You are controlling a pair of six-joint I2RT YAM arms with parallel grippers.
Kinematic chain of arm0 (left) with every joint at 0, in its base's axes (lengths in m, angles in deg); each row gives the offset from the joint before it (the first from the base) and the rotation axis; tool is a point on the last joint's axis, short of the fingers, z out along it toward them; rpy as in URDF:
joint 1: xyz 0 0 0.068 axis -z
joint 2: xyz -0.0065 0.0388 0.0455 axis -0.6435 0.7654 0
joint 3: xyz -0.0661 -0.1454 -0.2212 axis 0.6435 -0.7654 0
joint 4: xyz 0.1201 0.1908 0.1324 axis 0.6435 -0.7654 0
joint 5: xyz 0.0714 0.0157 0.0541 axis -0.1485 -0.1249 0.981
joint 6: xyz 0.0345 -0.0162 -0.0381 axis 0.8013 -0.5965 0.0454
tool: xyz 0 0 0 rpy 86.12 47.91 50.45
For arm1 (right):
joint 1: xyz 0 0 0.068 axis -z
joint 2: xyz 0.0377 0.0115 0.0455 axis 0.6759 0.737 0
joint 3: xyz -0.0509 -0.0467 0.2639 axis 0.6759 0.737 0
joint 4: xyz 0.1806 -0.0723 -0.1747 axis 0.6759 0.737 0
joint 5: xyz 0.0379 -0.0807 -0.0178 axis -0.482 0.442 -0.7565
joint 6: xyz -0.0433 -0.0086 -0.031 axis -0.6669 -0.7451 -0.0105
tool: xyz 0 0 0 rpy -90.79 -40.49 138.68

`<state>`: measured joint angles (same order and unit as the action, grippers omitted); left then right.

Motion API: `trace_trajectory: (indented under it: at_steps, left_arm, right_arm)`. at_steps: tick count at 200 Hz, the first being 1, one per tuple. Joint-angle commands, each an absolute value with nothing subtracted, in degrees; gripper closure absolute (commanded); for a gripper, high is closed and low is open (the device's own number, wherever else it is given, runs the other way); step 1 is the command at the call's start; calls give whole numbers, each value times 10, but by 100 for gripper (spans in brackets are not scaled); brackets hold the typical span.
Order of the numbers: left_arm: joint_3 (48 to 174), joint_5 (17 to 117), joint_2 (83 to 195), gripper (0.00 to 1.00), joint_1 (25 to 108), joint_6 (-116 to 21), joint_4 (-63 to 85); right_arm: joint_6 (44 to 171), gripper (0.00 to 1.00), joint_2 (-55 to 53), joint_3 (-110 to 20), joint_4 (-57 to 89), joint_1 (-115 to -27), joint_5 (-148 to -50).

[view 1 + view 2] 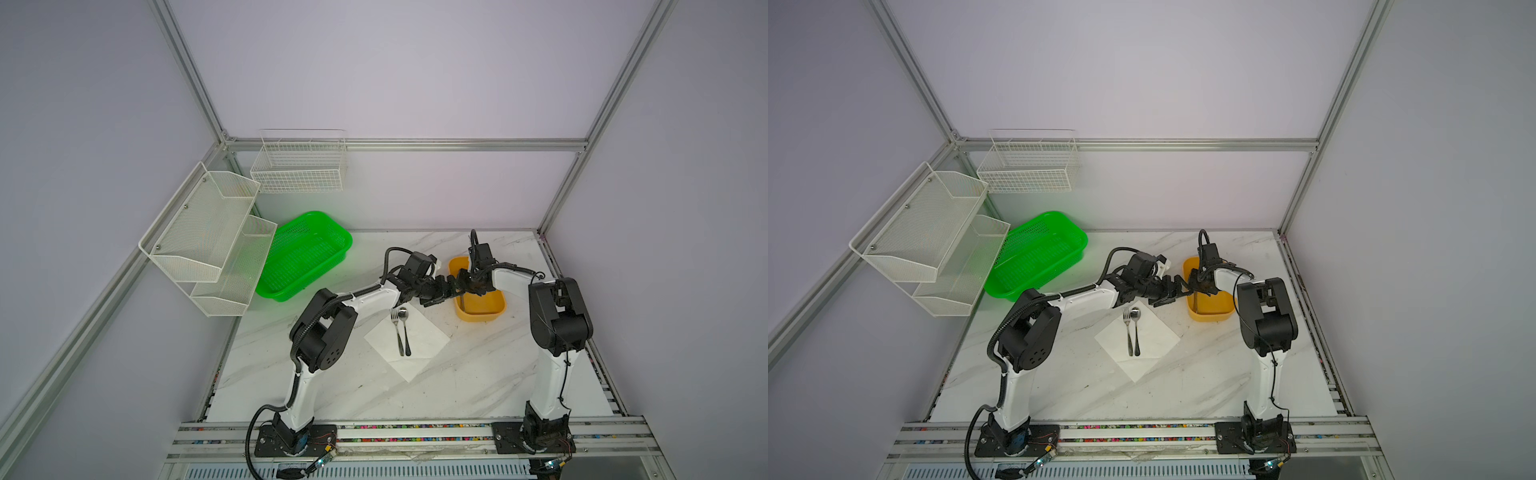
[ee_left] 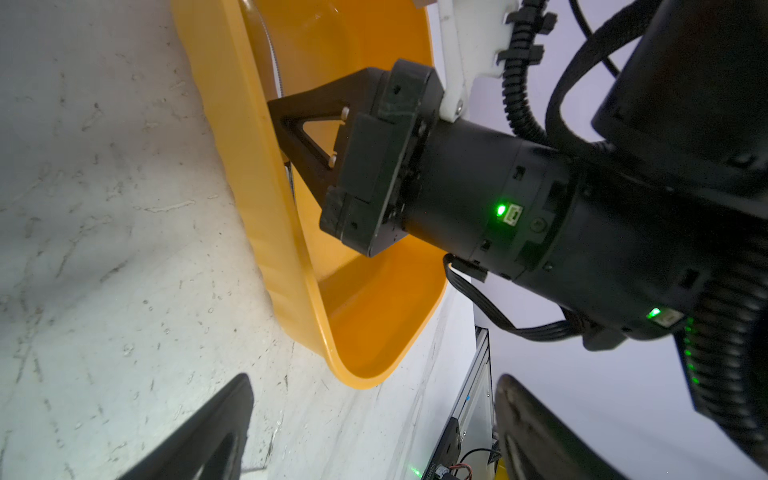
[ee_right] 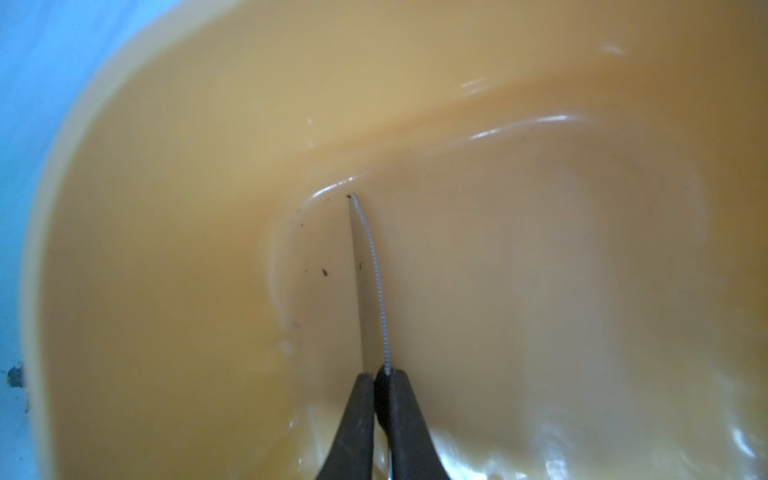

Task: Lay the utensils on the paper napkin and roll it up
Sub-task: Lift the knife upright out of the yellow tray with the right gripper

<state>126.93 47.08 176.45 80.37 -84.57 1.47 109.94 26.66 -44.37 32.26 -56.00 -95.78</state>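
Observation:
The white paper napkin [image 1: 426, 345] [image 1: 1156, 343] lies as a diamond mid-table. A silver fork [image 1: 397, 332] [image 1: 1128, 332] and a spoon [image 1: 404, 328] [image 1: 1136, 328] rest side by side on it. Behind it to the right stands the yellow tub [image 1: 482, 313] [image 1: 1210, 316] [image 2: 257, 199]. My right gripper [image 3: 380, 374] reaches down inside the tub, shut on a thin silver knife [image 3: 365, 282] with a serrated edge, whose tip touches the tub floor. My left gripper [image 1: 444, 291] [image 2: 374, 399] hovers open beside the tub's left wall, holding nothing.
A green mesh basket [image 1: 307, 257] sits at the back left. A white two-tier rack [image 1: 208, 237] and a wire basket [image 1: 299, 166] hang on the left and back walls. The two grippers are very close together at the tub.

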Motion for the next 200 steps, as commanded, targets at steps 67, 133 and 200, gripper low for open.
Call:
trace_trajectory:
  at_steps: [67, 133, 200]
  left_arm:
    - [1265, 464, 1734, 10, 807, -849, 34]
    - [1265, 466, 1733, 10, 806, -849, 33]
    - [1265, 467, 1732, 10, 807, -849, 33]
  right_arm:
    - [1077, 95, 304, -440, 469, -577, -940]
    - [1067, 89, 325, -453, 495, -591, -945]
    - [1065, 86, 315, -451, 512, -592, -951]
